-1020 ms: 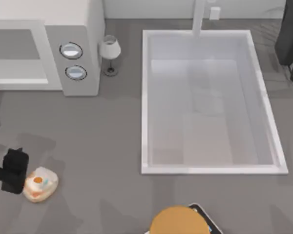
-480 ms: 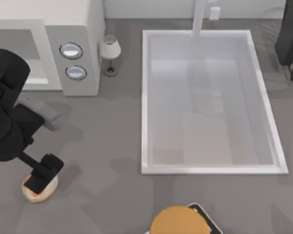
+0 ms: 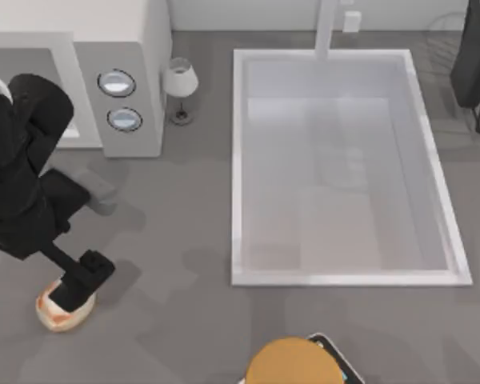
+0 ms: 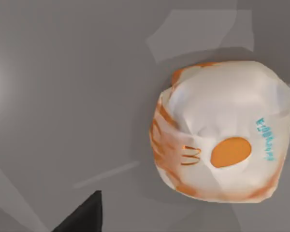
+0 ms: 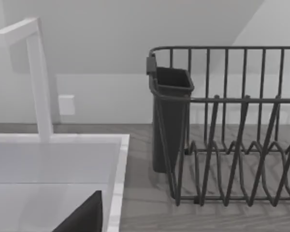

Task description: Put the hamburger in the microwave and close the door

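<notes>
The left gripper (image 3: 72, 290) hangs directly over the hamburger (image 3: 60, 312), which sits on the grey table (image 3: 168, 240) near its front left corner; whether the fingers are spread or closed I cannot tell. Farther back on the left stands the microwave (image 3: 128, 72), its grey cavity facing the table. To its right lies the white sink (image 3: 238, 160), with a dark dish rack (image 5: 232, 135) beyond

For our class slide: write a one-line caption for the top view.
Left gripper poised over the hamburger, near the open microwave.
</notes>
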Available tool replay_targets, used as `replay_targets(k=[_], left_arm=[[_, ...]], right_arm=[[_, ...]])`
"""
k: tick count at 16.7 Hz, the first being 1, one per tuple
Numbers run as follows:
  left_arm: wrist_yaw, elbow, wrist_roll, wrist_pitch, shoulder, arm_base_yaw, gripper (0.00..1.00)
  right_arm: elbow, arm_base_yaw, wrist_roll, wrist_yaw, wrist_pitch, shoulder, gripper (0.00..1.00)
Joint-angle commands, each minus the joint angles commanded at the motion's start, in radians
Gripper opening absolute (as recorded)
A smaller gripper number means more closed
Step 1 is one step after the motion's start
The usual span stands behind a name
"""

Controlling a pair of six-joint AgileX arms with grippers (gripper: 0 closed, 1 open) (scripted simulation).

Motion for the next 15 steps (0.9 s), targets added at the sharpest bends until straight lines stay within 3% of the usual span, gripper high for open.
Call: replay_targets(k=[4, 11, 15], left_arm=[[0.000, -0.028, 0.002, 0.042, 0.020, 0.002, 1.00], [0.000, -0.160, 0.005, 0.327, 0.160, 0.003, 1.00], [0.000, -0.171, 0.005, 0.344, 0.173, 0.003, 1.00]], right_arm=[[0.000, 0.000, 0.000, 0.000, 0.000, 0.000, 1.00], [0.000, 0.000, 0.000, 0.000, 0.000, 0.000, 1.00], [0.000, 0.000, 0.000, 0.000, 0.000, 0.000, 1.00]])
